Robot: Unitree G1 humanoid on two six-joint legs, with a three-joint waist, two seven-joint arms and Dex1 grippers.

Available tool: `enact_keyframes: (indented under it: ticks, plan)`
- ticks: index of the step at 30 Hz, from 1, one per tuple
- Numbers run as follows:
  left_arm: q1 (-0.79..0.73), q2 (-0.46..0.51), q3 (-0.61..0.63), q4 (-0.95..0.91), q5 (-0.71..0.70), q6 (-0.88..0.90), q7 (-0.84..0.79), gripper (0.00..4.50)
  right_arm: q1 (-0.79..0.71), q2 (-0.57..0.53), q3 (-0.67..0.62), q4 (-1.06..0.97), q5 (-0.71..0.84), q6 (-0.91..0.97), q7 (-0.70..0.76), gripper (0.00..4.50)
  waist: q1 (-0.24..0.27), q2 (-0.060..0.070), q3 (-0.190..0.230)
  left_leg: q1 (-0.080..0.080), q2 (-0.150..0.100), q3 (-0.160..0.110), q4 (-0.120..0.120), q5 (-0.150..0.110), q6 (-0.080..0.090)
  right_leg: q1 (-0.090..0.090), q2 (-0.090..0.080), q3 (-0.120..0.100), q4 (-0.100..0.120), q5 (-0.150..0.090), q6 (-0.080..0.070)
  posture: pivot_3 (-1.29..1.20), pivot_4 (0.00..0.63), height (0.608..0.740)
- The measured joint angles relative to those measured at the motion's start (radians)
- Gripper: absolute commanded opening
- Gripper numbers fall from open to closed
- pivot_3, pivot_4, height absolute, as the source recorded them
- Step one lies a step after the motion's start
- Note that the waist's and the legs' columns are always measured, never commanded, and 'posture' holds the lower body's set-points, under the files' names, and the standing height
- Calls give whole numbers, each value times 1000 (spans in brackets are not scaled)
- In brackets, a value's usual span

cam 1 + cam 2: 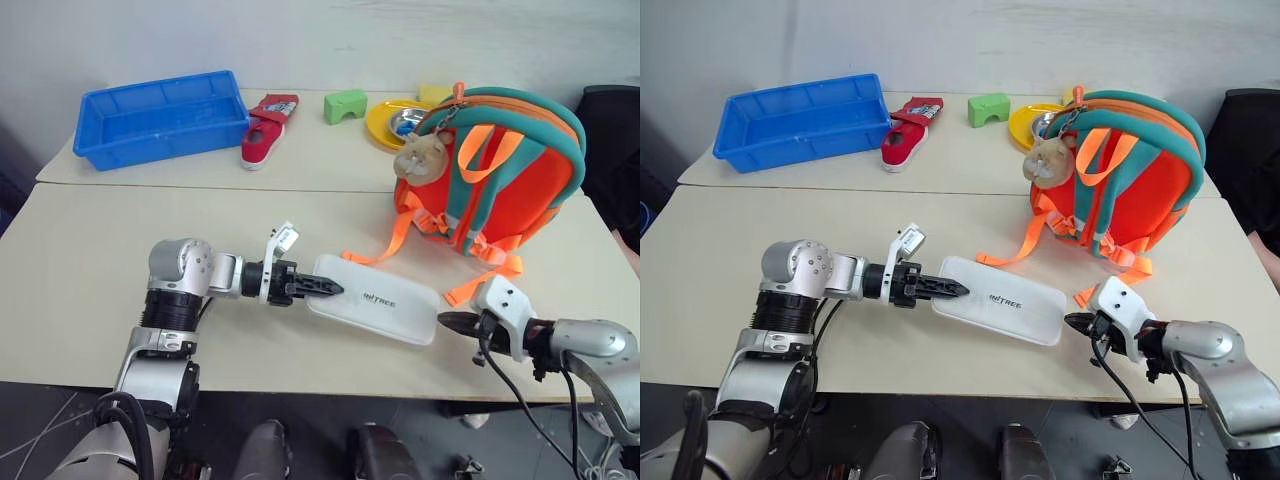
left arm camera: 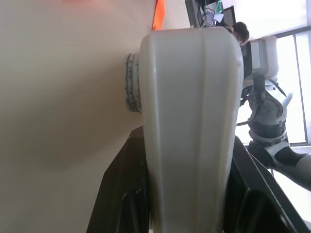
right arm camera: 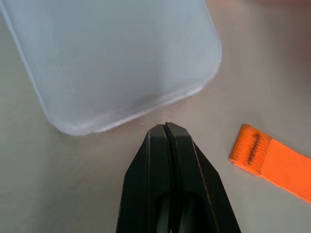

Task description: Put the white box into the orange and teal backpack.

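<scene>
The white box [image 1: 385, 304] is held just above the near table, left of the orange and teal backpack [image 1: 510, 185], which stands upright with a tan plush charm [image 1: 420, 155] hanging on its front. My left gripper [image 1: 330, 287] reaches in level from the left and is shut on the box's left end. In the left wrist view its black fingers [image 2: 121, 204] press both sides of the box [image 2: 192, 121]. My right gripper [image 1: 447, 320] is shut and holds nothing. Its tip [image 3: 166, 127] sits just off the box's right end [image 3: 112, 58], beside an orange strap end [image 3: 272, 165].
On the far table are a blue bin [image 1: 160, 115], a red shoe [image 1: 268, 130], a green block [image 1: 345, 105] and a yellow plate [image 1: 385, 125] partly behind the backpack. Loose orange straps [image 1: 395, 240] trail between backpack and box. A dark chair [image 1: 612, 140] stands at the right.
</scene>
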Motion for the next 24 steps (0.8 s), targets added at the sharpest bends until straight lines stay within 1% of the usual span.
enact_keyframes:
  ticks: [1,2,3,4,6,8,9,12,13,15,17,21,24]
  plan:
    - [5,5,30,-5,-16,8,2,1295,29,7,-49,-19,20,23,-13,575,0,0,0,-1,0,0,0,0,-1,-1,0,0,0,0,0,0,150,740]
    - [9,10,60,-10,-33,16,4,1295,59,16,-108,-42,53,52,-18,891,0,0,0,-2,1,0,0,0,-1,-2,1,0,0,0,0,0,150,740]
    - [17,24,101,-23,-58,23,7,1295,98,28,-192,-74,100,95,-22,1283,-1,0,0,-4,2,-1,0,1,-2,-4,2,0,0,0,0,0,150,740]
    - [23,41,134,-33,-73,25,10,1295,117,30,-245,-89,132,124,-24,1621,-3,0,0,-4,2,-1,0,1,-2,-4,2,0,0,0,0,0,150,740]
    - [33,69,220,-46,-101,30,25,1295,133,38,-387,-115,235,213,-38,2302,-7,0,0,-3,3,-1,0,1,-3,-4,3,0,1,0,0,0,150,740]
    - [34,84,295,-50,-120,30,46,1295,104,38,-475,-115,306,276,-64,2940,-8,0,0,-3,2,-1,-1,1,-3,-3,3,0,1,0,0,0,150,740]
    - [34,87,329,-51,-132,31,58,1295,75,38,-499,-109,338,302,-79,3278,-8,0,0,-2,2,-1,0,1,-3,-3,2,0,1,0,0,0,150,740]
    - [14,89,425,-52,-148,29,105,1295,-83,38,-508,-52,423,370,-143,4300,-12,-1,1,-3,2,-1,-1,1,-3,-4,2,0,1,0,0,0,150,740]
    - [1,90,452,-53,-149,26,121,1295,-132,39,-496,-32,441,387,-163,4465,-12,-1,1,-3,2,-2,-1,1,-3,-5,2,-1,1,0,0,0,150,740]
    - [-22,96,500,-55,-154,3,144,1295,-232,56,-446,2,461,408,-203,4465,-13,-1,1,-5,2,-2,-2,1,-3,-6,2,-1,0,0,0,0,150,740]
    - [-31,109,521,-55,-158,-26,154,1295,-315,92,-372,42,464,414,-235,4465,-14,-1,1,-6,2,-2,-2,1,-3,-8,2,-1,0,0,0,0,150,740]
    - [-32,130,514,-35,-155,-93,172,1295,-540,200,-234,208,445,407,-290,4465,-26,-1,1,-13,1,1,1,2,-2,-17,1,1,7,0,0,0,150,740]
    - [-30,135,506,-31,-156,-122,177,1295,-651,250,-171,333,411,365,-298,4465,-26,-1,1,-16,2,1,0,2,-3,-22,1,0,11,0,0,0,150,740]
